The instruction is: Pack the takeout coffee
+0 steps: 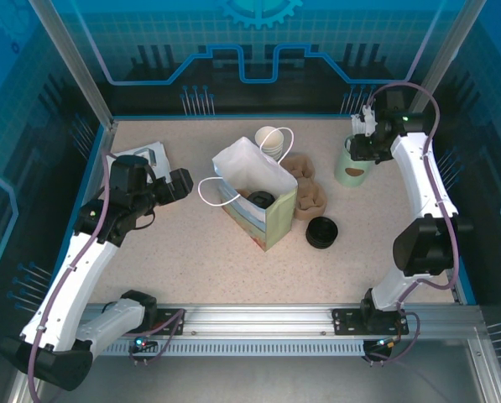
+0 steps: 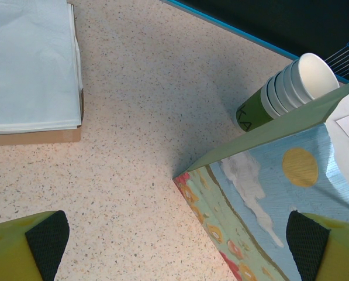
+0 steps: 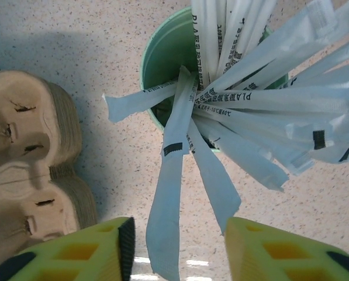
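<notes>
A paper bag printed with sky and flowers stands open mid-table, and a black-lidded coffee cup sits inside it. My left gripper is open just left of the bag. In the left wrist view the bag's lower corner lies between that gripper's wide-spread fingers. My right gripper hovers over a green cup of wrapped straws. Its jaws are open, and two wrapper ends hang between them untouched.
A stack of paper cups stands behind the bag. Brown cardboard cup carriers lie to its right, with black lids in front of them. A pile of napkins sits at the far left.
</notes>
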`<state>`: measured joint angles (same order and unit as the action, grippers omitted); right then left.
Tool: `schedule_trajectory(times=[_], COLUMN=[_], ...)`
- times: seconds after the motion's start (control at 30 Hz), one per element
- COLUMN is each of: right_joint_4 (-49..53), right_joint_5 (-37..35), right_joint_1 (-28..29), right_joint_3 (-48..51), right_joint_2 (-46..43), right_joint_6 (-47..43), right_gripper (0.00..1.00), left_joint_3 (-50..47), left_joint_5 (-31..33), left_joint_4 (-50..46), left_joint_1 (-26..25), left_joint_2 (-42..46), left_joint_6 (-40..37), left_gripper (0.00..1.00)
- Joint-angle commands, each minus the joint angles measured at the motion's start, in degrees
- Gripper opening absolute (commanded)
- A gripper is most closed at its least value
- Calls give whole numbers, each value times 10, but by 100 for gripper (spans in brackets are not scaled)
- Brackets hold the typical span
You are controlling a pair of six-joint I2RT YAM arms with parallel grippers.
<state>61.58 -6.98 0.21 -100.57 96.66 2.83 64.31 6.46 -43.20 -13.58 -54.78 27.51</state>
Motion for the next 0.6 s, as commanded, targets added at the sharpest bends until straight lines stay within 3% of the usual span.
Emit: schedule_trajectory(times=[0.0,0.13,0.23,0.3,0.4,0.57], right_joint_4=[-2,1,3,5,9,12], right_joint_5=[7,-4,-15,-21,-30,-27], right_joint_1=[-3,-2,-2,-2,-1,-2], right_joint_3=[2,-1,-2,-5,-10,-27], right_joint_2=[5,2,-7,-12,-12,3], right_joint_6=[6,4,1,-3,-8,-15], right_gripper=[36,21,15,18,32,35], left_joint_3=[-1,-1,0,0,-1,-2], left_joint_5=[6,5,5,5,3,3], left_joint_4=[-2,-3,-3,-3,-1,-3], left_joint_1=[5,5,5,5,5,5], left_joint_2=[6,5,4,3,3,4], left_joint_6=[4,4,4,5,6,6], left_gripper=[99,99,99,99,99,99])
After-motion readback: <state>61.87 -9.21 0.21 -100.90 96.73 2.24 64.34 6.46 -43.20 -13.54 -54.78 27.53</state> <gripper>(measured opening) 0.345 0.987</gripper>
